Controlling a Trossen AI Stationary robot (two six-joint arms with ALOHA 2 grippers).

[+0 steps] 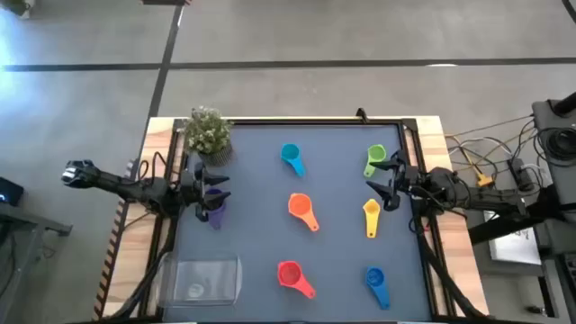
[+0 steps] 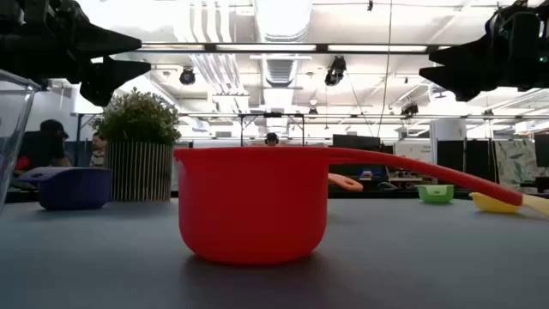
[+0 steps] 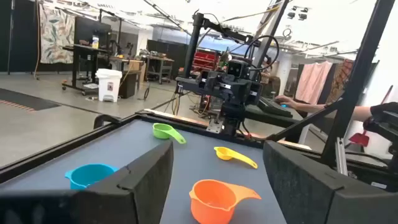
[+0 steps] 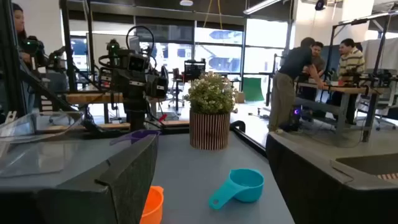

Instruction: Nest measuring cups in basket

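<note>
Seven cups lie loose on the mat and none is in the basket [image 1: 202, 279], which sits at about 7 o'clock. Our left gripper [image 1: 214, 187] hovers at 9 o'clock over the purple cup [image 1: 213, 212], fingers apart, holding nothing. Our right gripper [image 1: 385, 178] waits at 3 o'clock, also spread and empty, between the green cup [image 1: 375, 159] and yellow cup [image 1: 371, 213].

We risk a bad pinch on purple: its thin rim could slip or tip between the fingers. Order matters too; a small cup dropped first would block nesting. The plant [image 1: 208, 133] stands close by our left arm.

The high view alone shows the blue cup [image 1: 375, 281]. The low view shows the red cup [image 2: 252, 204] resting flat and upright.
</note>
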